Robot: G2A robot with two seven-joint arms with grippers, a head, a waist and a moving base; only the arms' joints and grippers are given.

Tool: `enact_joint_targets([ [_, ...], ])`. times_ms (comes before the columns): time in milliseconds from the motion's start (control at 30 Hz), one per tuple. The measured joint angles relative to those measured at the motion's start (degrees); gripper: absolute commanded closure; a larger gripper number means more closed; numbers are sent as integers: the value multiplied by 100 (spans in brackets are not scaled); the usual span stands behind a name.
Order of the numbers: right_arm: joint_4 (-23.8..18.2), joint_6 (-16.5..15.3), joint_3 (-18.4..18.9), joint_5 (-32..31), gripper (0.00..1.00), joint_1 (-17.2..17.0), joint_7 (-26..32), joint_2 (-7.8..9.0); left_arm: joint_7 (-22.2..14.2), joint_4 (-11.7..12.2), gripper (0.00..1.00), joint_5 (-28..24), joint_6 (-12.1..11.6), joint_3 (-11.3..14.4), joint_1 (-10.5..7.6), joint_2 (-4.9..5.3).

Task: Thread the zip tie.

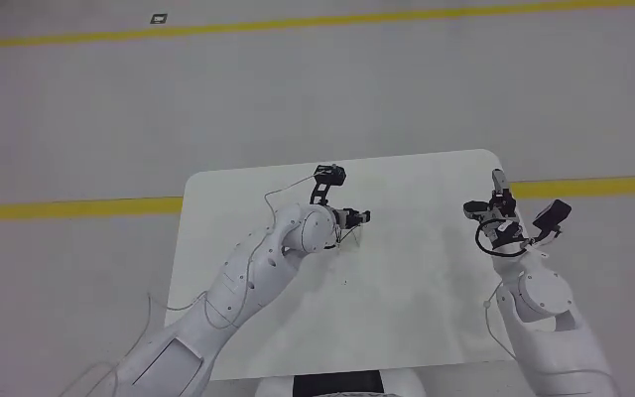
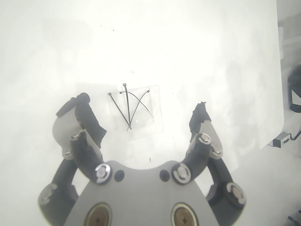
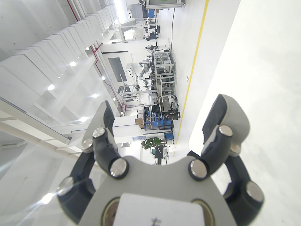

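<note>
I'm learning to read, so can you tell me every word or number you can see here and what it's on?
No word or number can be read here.
White label behind the right tool: one dark mark, cut off, unreadable.
Small dark square floor marker: too small to read.
Thin black plastic zip ties: no print shows.

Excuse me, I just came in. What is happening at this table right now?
A two-armed robot is meant to thread a zip tie; nothing is picked up yet. Its left gripper hangs open above a few black zip ties lying crossed on a clear sheet on the white table. The right gripper, also open and empty, is near the table's edge, facing the room.
</note>
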Motion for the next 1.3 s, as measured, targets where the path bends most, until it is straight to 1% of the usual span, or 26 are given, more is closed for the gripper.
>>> enact_joint_targets([
  [67,0,0,0,0,0,0,0,0,64,-9,0,155,-12,60,29,3],
  [100,0,0,0,0,0,0,0,0,9,5,0,254,0,79,24,-2],
  [200,0,0,0,0,0,0,0,0,-384,33,0,583,9,124,-24,-68],
  [300,0,0,0,0,0,0,0,0,-782,26,0,1011,8,128,-32,-183],
  [333,0,0,0,0,0,0,0,0,-961,14,0,1209,8,111,-21,-238],
  [400,0,0,0,0,0,0,0,0,-1204,-8,0,1463,8,51,9,-330],
  [433,0,0,0,0,0,0,0,0,-1362,0,0,1625,8,1,27,-394],
  [533,0,0,0,0,0,0,0,0,-1617,60,0,2019,8,-115,55,-528],
  [900,0,0,0,0,0,0,0,0,-1605,68,0,2002,-1,-107,63,-532],
  [967,0,0,0,0,0,0,0,0,-1446,151,0,1959,-62,-29,102,-553],
  [1000,0,0,0,0,0,0,0,0,-1395,200,0,1946,-51,2,90,-567],
  [1067,0,0,0,0,0,0,0,0,-1405,303,0,1948,3,64,32,-600],
  [1300,0,0,0,0,0,0,0,0,-1424,326,0,1965,8,74,15,-607],
])
